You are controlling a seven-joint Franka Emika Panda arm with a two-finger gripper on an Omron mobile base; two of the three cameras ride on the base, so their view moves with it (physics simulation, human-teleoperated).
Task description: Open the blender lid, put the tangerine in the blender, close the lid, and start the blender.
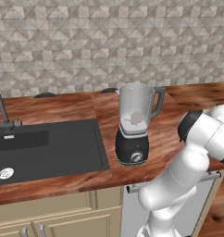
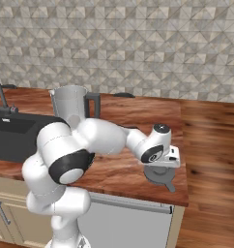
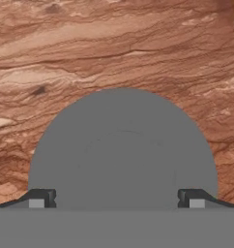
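- Left base view: a wooden counter point(image 1: 63, 111) runs along a stone-patterned wall. A dark sink point(image 1: 49, 148) is set into it on the left, with a grey faucet point(image 1: 0, 109) at its back edge. The blender point(image 1: 134, 122) stands upright on the counter just right of the sink. Its clear grey jar sits on a rounded black base with a silver knob facing front, and its handle is on the right side. The jar's rim is uncovered. The white arm rises at the lower right and bends out of the picture's right edge.
- Right base view: the blender point(image 2: 73, 104) stands at the left behind the arm's shoulder, again with an uncovered rim. The arm reaches right across the counter point(image 2: 138, 111). The gripper point(image 2: 163, 175) points down near the counter's front right corner. The blender lid point(image 2: 160, 177), a round dark grey cap, sits directly under the hand, low over the counter and well apart from the blender. I cannot tell here whether it touches the wood.
- Hand view: the blender lid point(image 3: 123, 150) appears as a large grey dome over the wood grain of the counter point(image 3: 90, 43). The fingertips point(image 3: 41, 197) show at its left and right edges, spread wide, one on each side of the lid. Whether they actually press on the lid cannot be told.
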